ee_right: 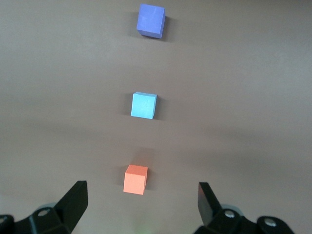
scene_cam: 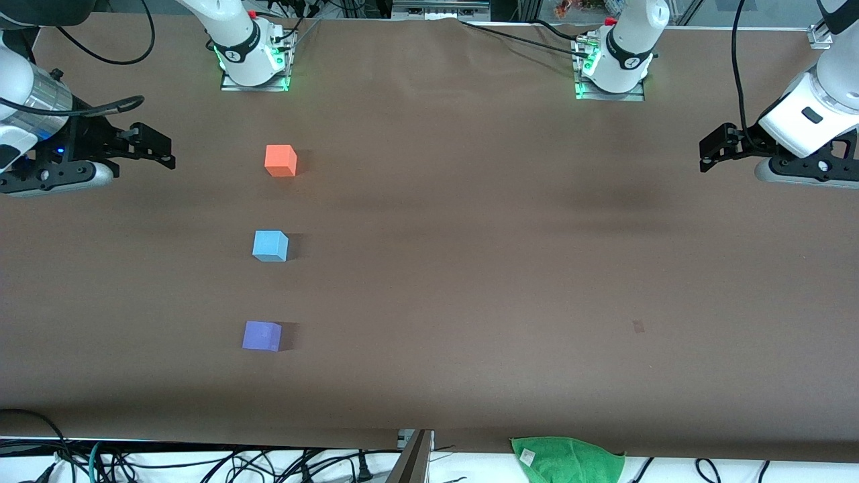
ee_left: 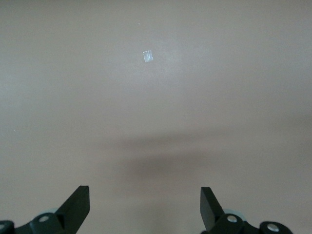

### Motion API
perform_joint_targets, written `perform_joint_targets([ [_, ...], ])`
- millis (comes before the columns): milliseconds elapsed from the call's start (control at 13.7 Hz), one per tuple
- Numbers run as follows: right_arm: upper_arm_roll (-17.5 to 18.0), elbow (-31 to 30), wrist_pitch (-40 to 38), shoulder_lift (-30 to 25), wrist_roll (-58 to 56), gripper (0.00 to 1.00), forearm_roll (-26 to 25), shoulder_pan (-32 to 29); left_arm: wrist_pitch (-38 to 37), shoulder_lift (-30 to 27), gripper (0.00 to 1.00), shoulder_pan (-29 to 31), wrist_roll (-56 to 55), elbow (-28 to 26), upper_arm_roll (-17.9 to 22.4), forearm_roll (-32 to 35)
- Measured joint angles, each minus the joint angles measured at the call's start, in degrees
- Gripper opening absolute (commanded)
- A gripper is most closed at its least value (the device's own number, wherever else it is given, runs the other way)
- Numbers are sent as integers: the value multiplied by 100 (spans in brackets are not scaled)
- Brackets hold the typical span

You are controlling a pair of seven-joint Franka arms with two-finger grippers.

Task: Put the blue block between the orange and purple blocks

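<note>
The blue block [scene_cam: 270, 245] sits on the brown counter [scene_cam: 470, 268] toward the right arm's end, between the orange block [scene_cam: 280, 160], which lies farther from the front camera, and the purple block [scene_cam: 262, 335], which lies nearer; the three stand apart in a line. The right tool [scene_cam: 158, 149] and the left tool [scene_cam: 713, 149] hang over the counter's ends, both spread and holding nothing.
</note>
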Motion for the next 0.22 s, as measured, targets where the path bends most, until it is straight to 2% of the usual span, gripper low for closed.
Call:
perform_joint_targets([
  [218, 37, 28, 1, 0, 0, 100, -12, -1, 0, 0, 100, 1, 0, -17, 0, 0],
])
